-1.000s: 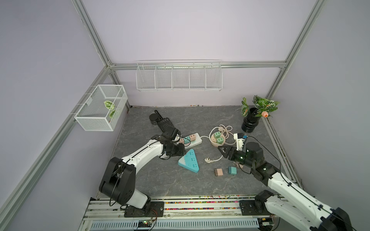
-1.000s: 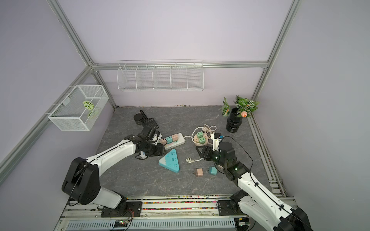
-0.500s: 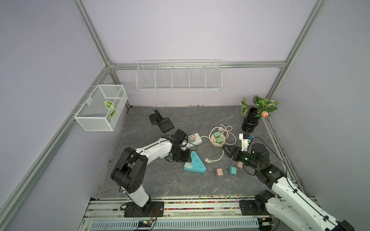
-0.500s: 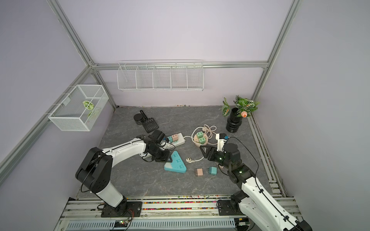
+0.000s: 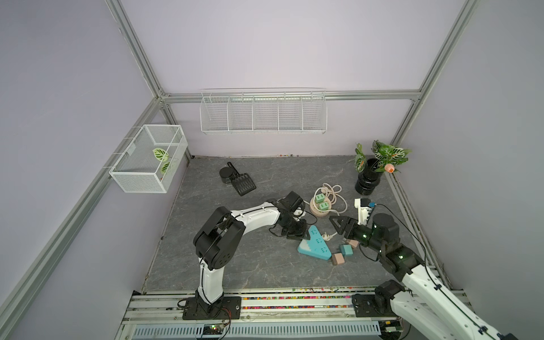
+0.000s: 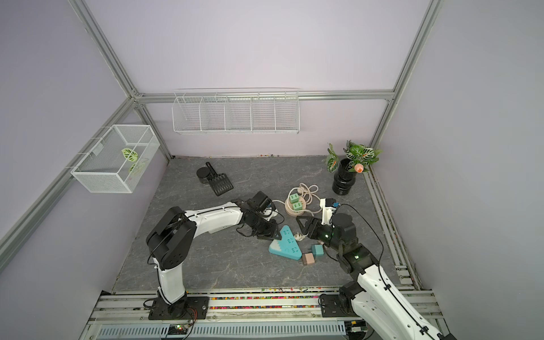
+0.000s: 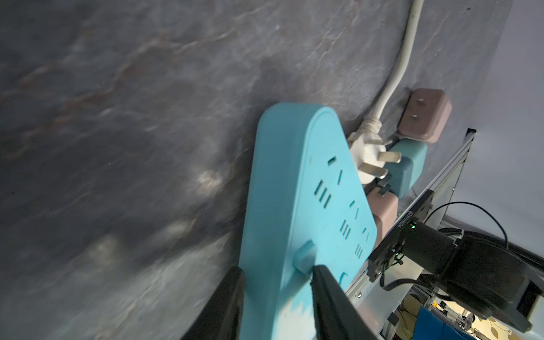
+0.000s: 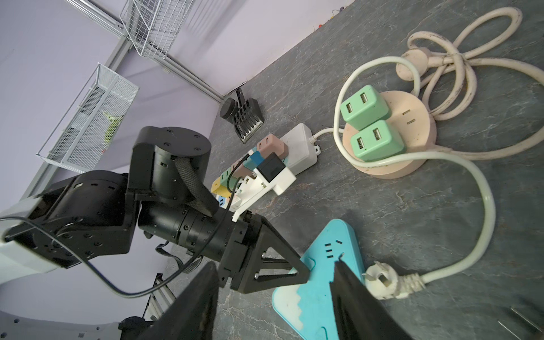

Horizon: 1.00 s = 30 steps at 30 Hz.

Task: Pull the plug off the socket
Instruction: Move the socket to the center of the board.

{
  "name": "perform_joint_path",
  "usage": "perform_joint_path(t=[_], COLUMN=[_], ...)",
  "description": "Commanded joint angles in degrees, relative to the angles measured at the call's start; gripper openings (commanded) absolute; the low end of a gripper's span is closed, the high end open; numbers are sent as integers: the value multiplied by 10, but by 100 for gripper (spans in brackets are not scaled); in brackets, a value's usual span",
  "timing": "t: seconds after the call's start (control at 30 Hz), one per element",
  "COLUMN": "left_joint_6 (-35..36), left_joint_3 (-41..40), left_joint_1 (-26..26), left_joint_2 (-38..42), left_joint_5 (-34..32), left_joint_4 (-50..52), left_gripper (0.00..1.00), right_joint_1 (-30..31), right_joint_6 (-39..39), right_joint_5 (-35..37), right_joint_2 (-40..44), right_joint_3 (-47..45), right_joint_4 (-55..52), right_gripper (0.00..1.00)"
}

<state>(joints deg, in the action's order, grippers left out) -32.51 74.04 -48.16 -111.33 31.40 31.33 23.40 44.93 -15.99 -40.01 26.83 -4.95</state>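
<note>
The blue triangular socket (image 5: pixel 315 245) (image 6: pixel 287 247) lies flat mid-table. My left gripper (image 5: pixel 304 234) (image 7: pixel 278 272) is shut on its corner, one finger on each side of the socket (image 7: pixel 294 191). The white plug (image 5: pixel 326 236) (image 6: pixel 298 236) rests on the table against the socket's right edge, with its bare prongs showing on the plug (image 7: pixel 368 153) and its white cord trailing off. My right gripper (image 5: pixel 338 225) (image 8: pixel 275 265) hangs open just right of the plug (image 8: pixel 382 278), above the socket (image 8: pixel 323 279), gripping nothing.
Pink and teal cube adapters (image 5: pixel 343 254) sit at the socket's front right. A round beige outlet with two green chargers (image 5: pixel 321 206) and a coiled cord lies behind. A white power strip (image 8: pixel 297 147), a black scoop (image 5: pixel 241 182) and a plant pot (image 5: pixel 368 182) stand farther back.
My left gripper closed on the blue socket and dragged it to the right and slightly forward; the plug shifted right with it. My right gripper drew back to the right, still open.
</note>
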Motion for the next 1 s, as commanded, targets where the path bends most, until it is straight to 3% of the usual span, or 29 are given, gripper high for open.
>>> perform_joint_path(t=[0.0,0.2,0.43,0.53,0.67,0.87,0.97], left_joint_6=[-16,-17,23,20,33,12,32], left_joint_3=[30,19,-54,-86,-141,-217,-245], left_joint_1=[-7,-8,-8,-7,14,116,159], left_joint_2=[-20,41,209,272,345,433,469], left_joint_5=[10,-56,-211,-313,-384,-356,-340], left_joint_4=[-19,-59,-97,-69,-35,2,-6], left_gripper=[42,47,50,50,55,56,56], right_joint_1=[-5,-7,-7,-7,-8,2,30], right_joint_6=[-10,-9,46,76,71,3,-35], right_joint_5=[14,39,74,68,7,-136,-162], right_joint_2=[12,40,83,75,-5,-169,-248], right_joint_3=[-7,-5,-59,-87,-73,31,100], right_joint_4=[-19,-34,48,122,191,187,133], right_gripper=[63,63,64,67,67,67,66])
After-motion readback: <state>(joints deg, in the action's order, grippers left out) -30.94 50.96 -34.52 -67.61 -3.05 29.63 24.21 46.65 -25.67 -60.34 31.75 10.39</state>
